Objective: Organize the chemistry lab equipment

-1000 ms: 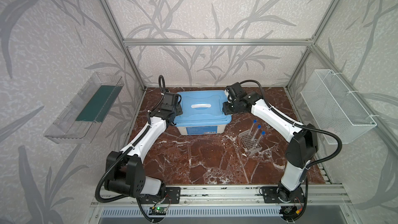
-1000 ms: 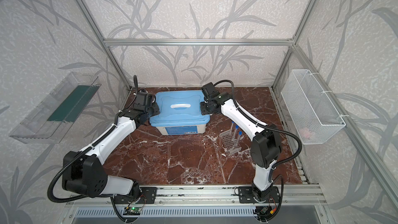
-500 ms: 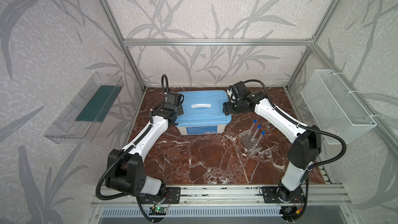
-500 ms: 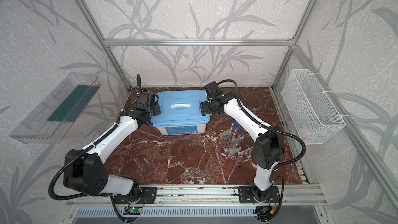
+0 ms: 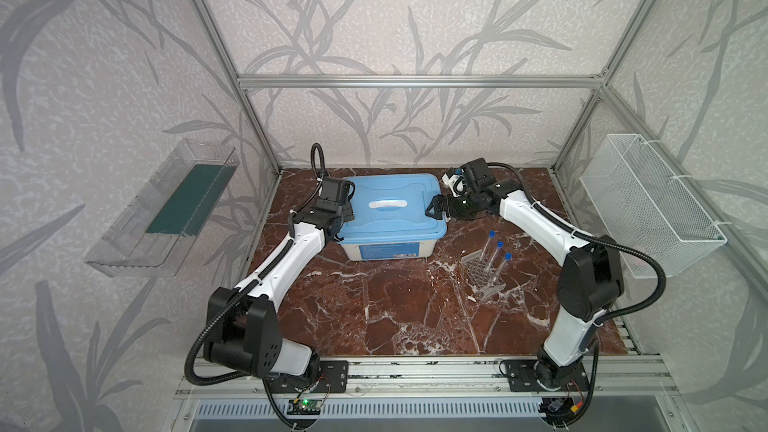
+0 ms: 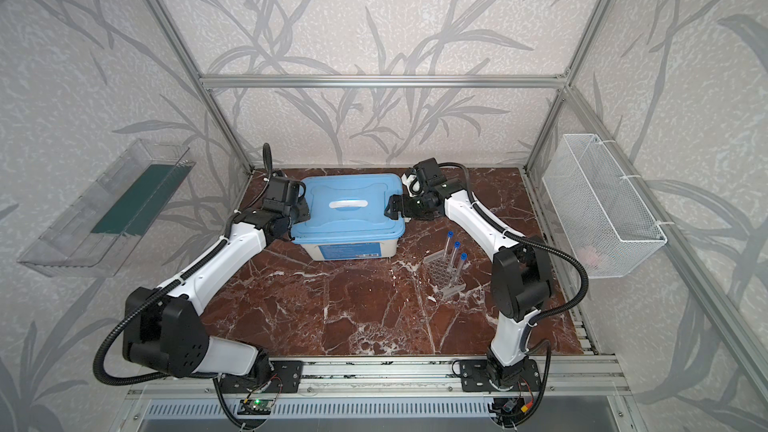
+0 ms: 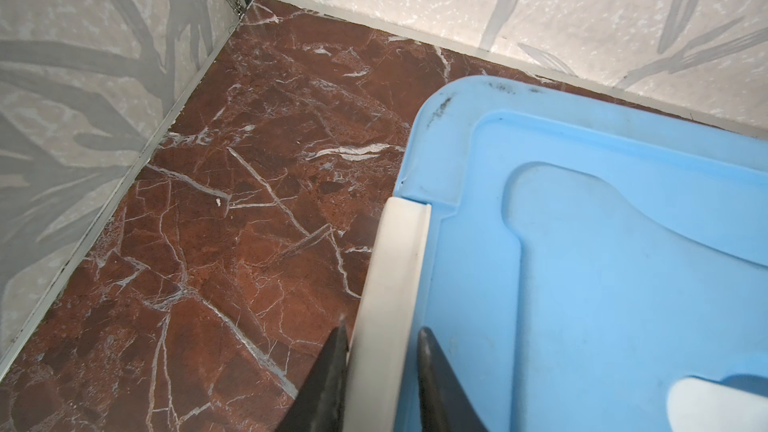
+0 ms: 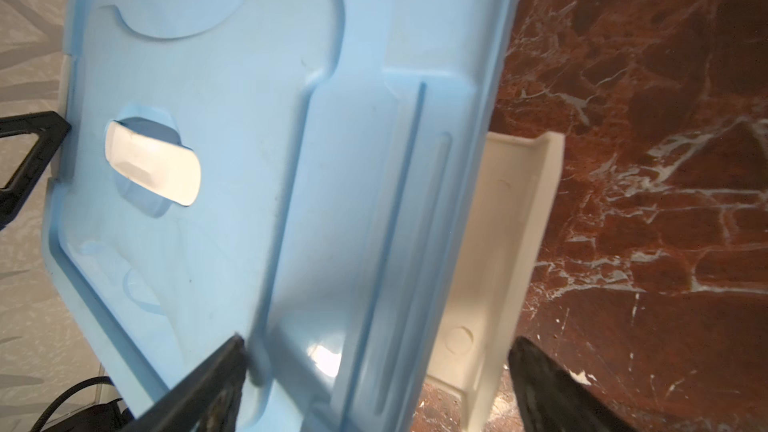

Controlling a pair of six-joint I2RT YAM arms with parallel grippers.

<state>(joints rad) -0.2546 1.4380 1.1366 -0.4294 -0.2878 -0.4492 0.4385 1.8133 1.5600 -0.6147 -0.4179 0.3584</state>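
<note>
Tub [image 5: 351,250], white, with blue lid [image 5: 390,205]: back middle of the table [image 5: 374,309]. Its long axis runs left to right, with a latch at each short end and a gripper at each latch.

Left gripper [image 7: 380,328]: nearly closed, fingers [image 7: 332,367] pinching the left-end latch [image 7: 399,251], which lies flat against the lid's edge.

Right gripper [image 8: 378,340]: spread wide, holding nothing. One jaw is over the lid top. The other is out beyond the right-end latch [image 8: 511,243], which stands swung away from the lid.

Rack [image 5: 484,276], clear, many-holed: on the table in front of the tub's right corner, apart from it. It holds three blue-capped tubes [image 5: 494,253], caps up, long axis roughly upright. It lies toward the robot's base from the right gripper. The right arm [image 5: 540,222] is clearly nearer; the left arm [image 5: 291,255] is well apart, on the tub's far side.

Tub contents: hidden by the lid.

Judged step: unlatching the lid from both ends. The right end looks freed, the left not yet.

View notes: both top views show the rack and tubes, but there the grippers cover both latches. The wrist views show the latches and where the fingers sit, and never the rack.
</note>
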